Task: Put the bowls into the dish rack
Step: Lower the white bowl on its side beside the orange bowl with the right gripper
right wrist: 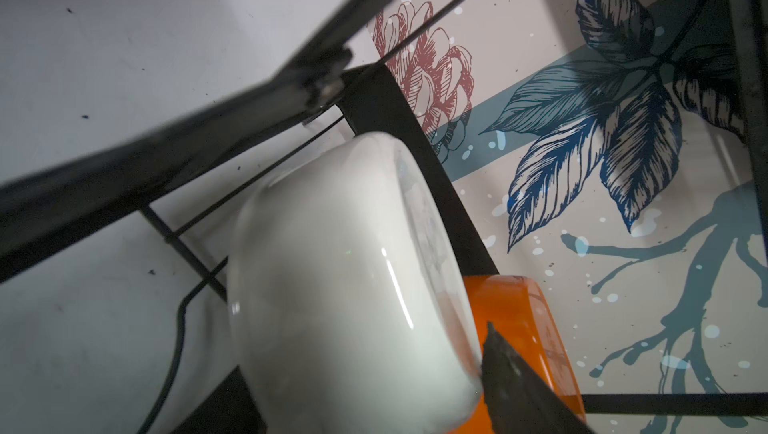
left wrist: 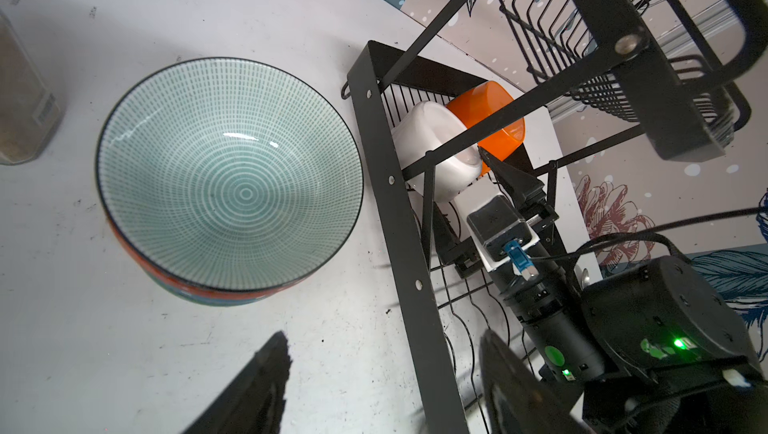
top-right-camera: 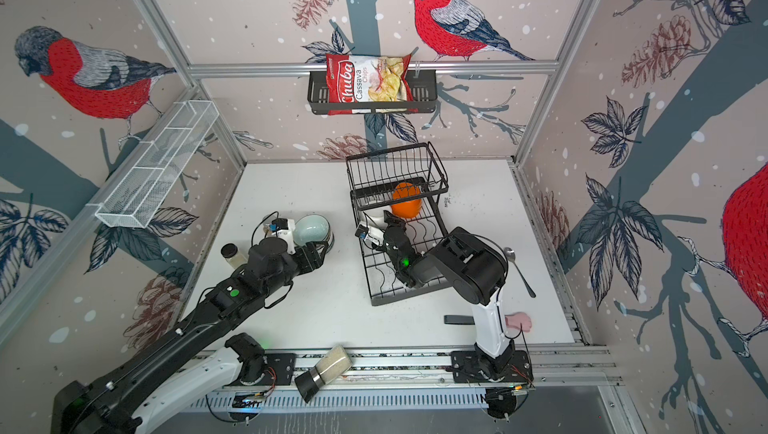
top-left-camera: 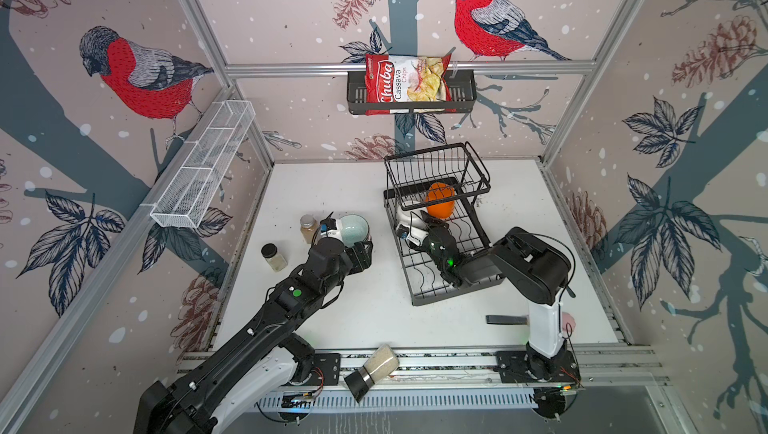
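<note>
Dish rack [top-left-camera: 432, 298]: 2 bowls in so far, both on edge in the lower tier under its raised basket [top-left-camera: 436, 166]. Orange bowl [top-left-camera: 440, 203] sat at the back, white bowl [top-left-camera: 409, 208] right up against it. R gripper [top-left-camera: 419, 222] was inside the rack at the white bowl, jaws apart, one finger [right wrist: 519, 378] btw white and orange. It didn't look clamped on anything.

Remaining bowls were a stack [top-left-camera: 353, 230] on the table just beside the rack, L-arm side. Teal-patterned bowl [left wrist: 228, 174] was on top, red and blue rims under it; count not readable. L gripper [left wrist: 384, 338] hung btw stack and rack, jaws apart, empty.

Step, imo: white bowl placement wrapping up, stack next. R prob needs to back out w/o knocking the white bowl. L then takes the top bowl by its rim and tips it into a free slot nearer the rack's front.

Tabletop [top-left-camera: 332, 186] was white, scuffed, w/ dirt specks. Spice jars [top-left-camera: 308, 226] stood beyond the stack from the rack, spoon [top-right-camera: 520, 274] on the rack's R-arm side. Walls had a bird/pinecone print. Chips bag [top-left-camera: 409, 80] sat in a black basket [top-left-camera: 461, 95] on the wall behind the rack, white mesh shelf [top-left-camera: 203, 166] on the side wall past the stack.
</note>
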